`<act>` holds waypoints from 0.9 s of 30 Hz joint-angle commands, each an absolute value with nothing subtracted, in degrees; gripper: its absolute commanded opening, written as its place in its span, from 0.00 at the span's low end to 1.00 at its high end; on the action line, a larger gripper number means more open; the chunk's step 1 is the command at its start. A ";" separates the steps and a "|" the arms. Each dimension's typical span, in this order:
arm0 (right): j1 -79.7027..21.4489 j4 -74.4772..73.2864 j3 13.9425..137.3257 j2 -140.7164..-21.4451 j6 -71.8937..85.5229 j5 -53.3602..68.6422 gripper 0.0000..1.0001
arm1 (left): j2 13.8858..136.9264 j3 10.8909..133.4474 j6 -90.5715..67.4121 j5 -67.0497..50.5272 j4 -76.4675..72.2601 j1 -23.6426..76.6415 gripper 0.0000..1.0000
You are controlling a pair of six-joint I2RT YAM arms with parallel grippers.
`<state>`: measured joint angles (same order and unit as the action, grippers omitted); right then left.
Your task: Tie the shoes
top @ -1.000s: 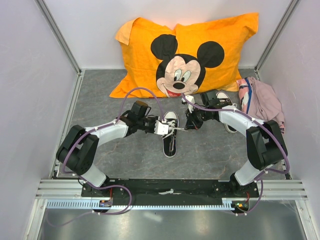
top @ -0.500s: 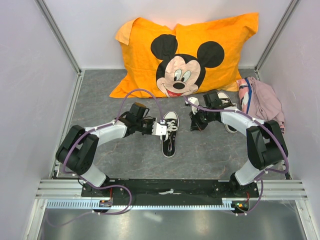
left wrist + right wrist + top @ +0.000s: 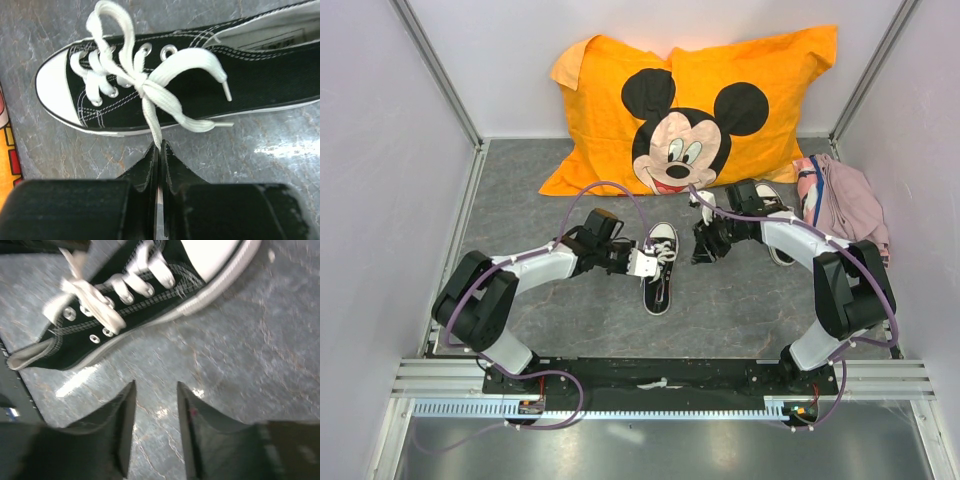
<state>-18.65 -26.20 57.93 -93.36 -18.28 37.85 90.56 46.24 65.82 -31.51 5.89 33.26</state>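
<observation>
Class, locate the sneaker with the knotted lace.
Top view: the sneaker lies mid-table, toe toward the Mickey pillow, between the right hand and the left hand pinching its lace.

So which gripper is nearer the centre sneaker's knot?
Left gripper, shut on the lace leading from the knot. Right gripper hangs open over the table beside the sneaker.

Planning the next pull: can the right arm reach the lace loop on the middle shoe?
Likely yes. The right gripper is open beside the shoe, only bare table between, and the lace loop lies toward that side. The left gripper pinches a strand opposite.
</observation>
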 commanded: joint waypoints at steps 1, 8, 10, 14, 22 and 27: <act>-19.68 -24.52 62.75 -91.76 -18.19 44.03 0.51 | 87.72 47.81 65.13 -32.17 5.63 34.19 0.07; -22.76 -24.70 66.35 -94.04 -23.28 45.79 0.68 | 88.42 47.81 65.39 -32.34 2.11 35.07 0.06; -23.90 -24.70 67.58 -95.53 -24.17 46.14 0.68 | 89.38 48.78 64.87 -32.26 1.23 35.24 0.05; -25.31 -24.96 70.13 -98.08 -25.57 46.23 0.65 | 90.61 50.10 64.16 -31.99 0.97 35.33 0.04; -26.89 -26.10 70.05 -100.99 -27.24 46.14 0.57 | 90.79 49.83 64.25 -31.99 0.79 35.42 0.03; -27.07 -26.28 68.64 -100.64 -27.77 44.65 0.25 | 90.88 49.75 64.42 -31.73 0.79 35.42 0.02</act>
<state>-26.72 -26.46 68.42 -100.97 -25.76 44.07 90.39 48.38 65.49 -31.53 2.76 35.11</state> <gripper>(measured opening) 0.403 0.042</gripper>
